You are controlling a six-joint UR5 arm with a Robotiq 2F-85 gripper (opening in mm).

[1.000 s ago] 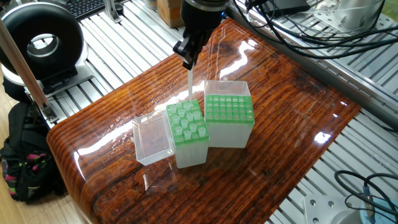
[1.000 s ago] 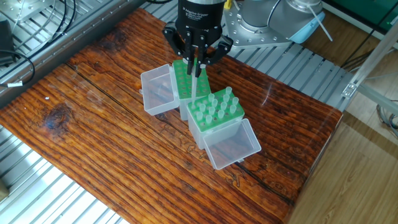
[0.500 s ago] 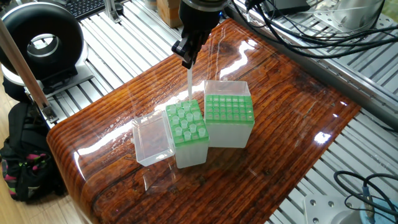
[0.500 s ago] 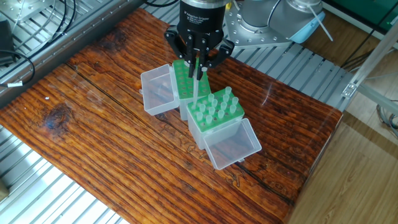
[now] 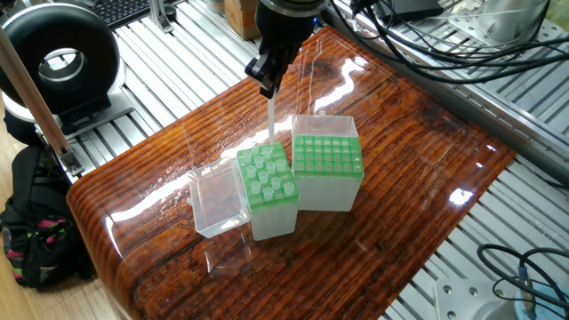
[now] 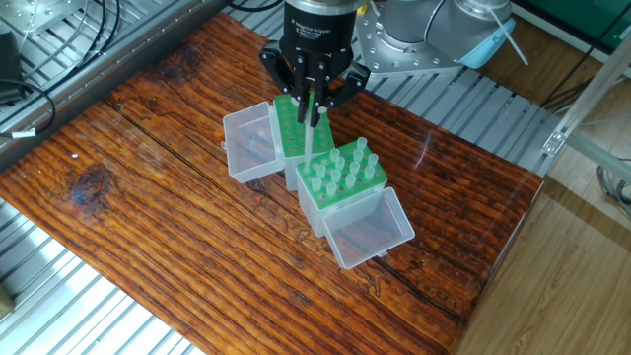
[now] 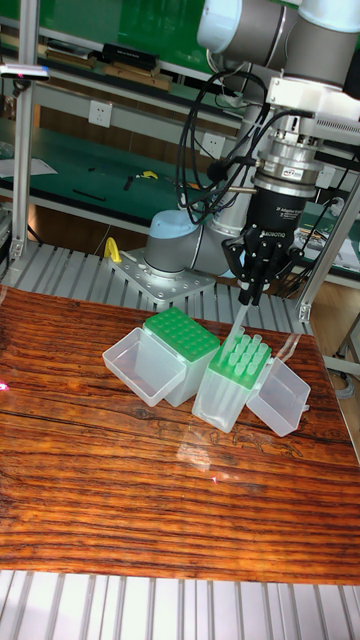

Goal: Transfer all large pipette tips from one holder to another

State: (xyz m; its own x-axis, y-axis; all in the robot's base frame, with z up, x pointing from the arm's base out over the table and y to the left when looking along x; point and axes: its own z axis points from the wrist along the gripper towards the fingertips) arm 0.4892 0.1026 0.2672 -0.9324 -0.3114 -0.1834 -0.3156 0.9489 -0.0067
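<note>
one tip pinched, its lower end in the rack that holds tips

my end effector points straight down from a vertical wrist, clenched on a large pipette tip with its lower end in the tip-filled rack mid-counter; the thin grip could let it tilt and jam against the empty rack just beside.

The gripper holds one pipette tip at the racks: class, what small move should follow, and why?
Probably a short move down, to seat the tip in the rack that holds tips. The gripper is shut on a pipette tip that stands with its lower end in that rack, apparently being lowered in, while the other rack's holes are all open.
</note>
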